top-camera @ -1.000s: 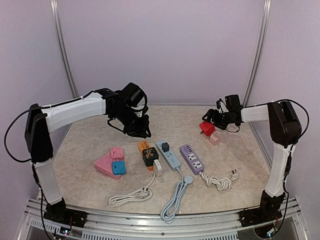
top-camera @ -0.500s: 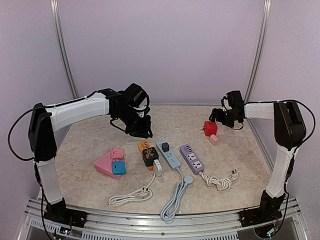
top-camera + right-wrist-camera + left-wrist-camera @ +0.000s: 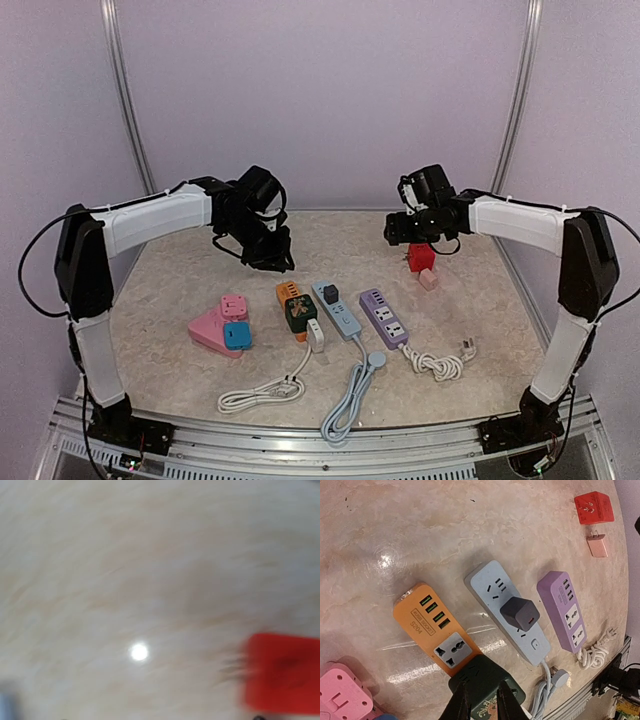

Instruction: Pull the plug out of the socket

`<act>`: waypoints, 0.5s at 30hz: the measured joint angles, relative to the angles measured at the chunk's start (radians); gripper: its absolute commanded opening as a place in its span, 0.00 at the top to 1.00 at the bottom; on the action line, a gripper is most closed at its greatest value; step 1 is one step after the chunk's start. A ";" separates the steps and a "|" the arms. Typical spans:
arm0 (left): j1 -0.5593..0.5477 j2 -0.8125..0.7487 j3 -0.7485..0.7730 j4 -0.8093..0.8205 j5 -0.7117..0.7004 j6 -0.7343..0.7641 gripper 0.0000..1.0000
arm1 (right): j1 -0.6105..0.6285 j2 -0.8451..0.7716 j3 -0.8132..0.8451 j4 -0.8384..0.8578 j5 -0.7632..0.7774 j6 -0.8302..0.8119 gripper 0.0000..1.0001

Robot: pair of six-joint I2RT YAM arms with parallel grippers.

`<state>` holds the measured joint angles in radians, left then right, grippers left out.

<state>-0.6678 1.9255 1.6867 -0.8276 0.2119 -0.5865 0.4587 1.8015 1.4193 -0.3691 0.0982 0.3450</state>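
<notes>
Three power strips lie side by side. The orange strip (image 3: 289,293) (image 3: 432,627) carries a dark green plug (image 3: 299,313) (image 3: 487,680). The blue strip (image 3: 340,315) (image 3: 492,582) carries a dark grey plug (image 3: 331,294) (image 3: 520,614). The purple strip (image 3: 384,317) (image 3: 565,611) has bare sockets. My left gripper (image 3: 272,258) (image 3: 481,700) hovers above the green plug, fingers slightly apart and holding nothing. My right gripper (image 3: 396,232) hangs behind and left of the red cube adapter (image 3: 421,257) (image 3: 282,672); its fingers are not discernible and its wrist view is blurred.
A small pink plug (image 3: 429,280) (image 3: 597,546) lies beside the red adapter. A pink triangular socket (image 3: 210,330) with a blue plug (image 3: 237,336) and a pink plug (image 3: 233,306) sits at the left. Coiled cords (image 3: 262,393) trail toward the front edge.
My right arm has swung left, from beside the red adapter to behind and left of it, and the adapter stays on the table. My left gripper has shifted slightly left.
</notes>
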 measured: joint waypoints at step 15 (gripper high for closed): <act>0.072 0.008 -0.042 0.056 0.069 0.000 0.81 | 0.328 0.209 0.242 -0.113 0.055 0.035 0.42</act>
<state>-0.5961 1.9335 1.6444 -0.7715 0.2810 -0.5869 0.7872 2.0106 1.6611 -0.4816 0.1528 0.3805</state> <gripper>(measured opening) 0.188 0.597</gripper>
